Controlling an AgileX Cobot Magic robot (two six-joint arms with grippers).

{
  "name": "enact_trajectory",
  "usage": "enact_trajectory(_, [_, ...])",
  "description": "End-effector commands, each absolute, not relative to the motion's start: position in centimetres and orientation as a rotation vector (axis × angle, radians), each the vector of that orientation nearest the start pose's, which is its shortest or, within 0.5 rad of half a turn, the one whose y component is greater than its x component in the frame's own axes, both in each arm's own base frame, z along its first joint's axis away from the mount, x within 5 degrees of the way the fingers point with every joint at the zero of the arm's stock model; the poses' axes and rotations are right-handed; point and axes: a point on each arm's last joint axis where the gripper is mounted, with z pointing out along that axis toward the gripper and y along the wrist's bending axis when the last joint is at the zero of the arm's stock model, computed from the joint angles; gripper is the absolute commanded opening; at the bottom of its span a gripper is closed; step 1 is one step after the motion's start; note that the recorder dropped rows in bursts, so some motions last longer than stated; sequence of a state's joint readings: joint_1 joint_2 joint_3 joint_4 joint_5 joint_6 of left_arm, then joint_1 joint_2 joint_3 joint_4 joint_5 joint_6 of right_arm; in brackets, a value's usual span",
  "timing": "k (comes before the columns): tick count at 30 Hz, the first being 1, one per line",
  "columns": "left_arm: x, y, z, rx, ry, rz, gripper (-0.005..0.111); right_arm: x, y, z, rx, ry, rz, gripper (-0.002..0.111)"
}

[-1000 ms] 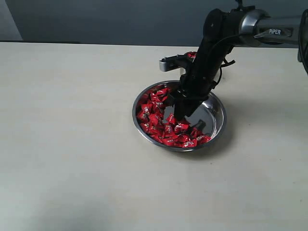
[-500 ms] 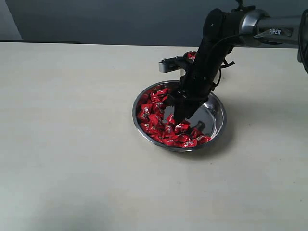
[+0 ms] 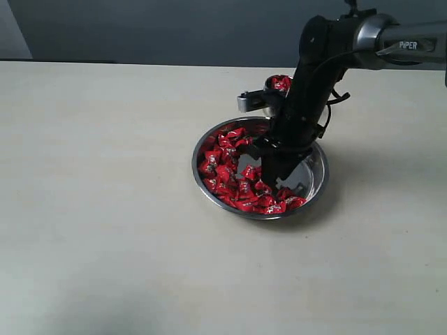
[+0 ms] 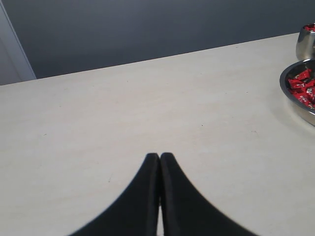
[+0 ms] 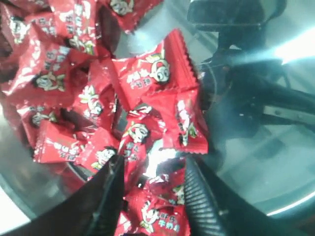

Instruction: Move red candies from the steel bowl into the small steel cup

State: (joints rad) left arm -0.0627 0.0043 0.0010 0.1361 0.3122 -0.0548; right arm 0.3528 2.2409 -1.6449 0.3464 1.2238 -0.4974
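Right gripper (image 5: 153, 164): jaws partly open, tips down in the steel bowl (image 3: 318, 164), straddling red candies (image 3: 227, 167).
Left gripper (image 4: 158, 160): closed, idle.
Handling: light, crinkly, slippery wrappers; we judge pinching one across its body best.
Small steel cup (image 4: 306, 46): just behind bowl.

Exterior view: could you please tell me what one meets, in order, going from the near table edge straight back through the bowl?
Bare table → near rim of the steel bowl → red candies → small steel cup, with candies showing at its top → dark wall.
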Motion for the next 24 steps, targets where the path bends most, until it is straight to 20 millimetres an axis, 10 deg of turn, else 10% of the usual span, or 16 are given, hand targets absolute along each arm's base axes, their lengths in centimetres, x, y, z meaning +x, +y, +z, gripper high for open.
enact_trajectory(1, [5.4, 0.0, 18.6, 0.098, 1.787, 0.034, 0.000, 38.2, 18.3, 13.8, -1.120, 3.014, 0.578, 0.039])
enact_trajectory(19, [5.4, 0.0, 18.6, 0.098, 1.787, 0.034, 0.000, 37.2, 20.0, 11.9, -1.303, 3.026, 0.427, 0.039])
enact_trajectory(24, [5.4, 0.0, 18.6, 0.098, 1.787, 0.034, 0.000, 37.2, 20.0, 12.2, -1.305, 3.018, 0.419, 0.018])
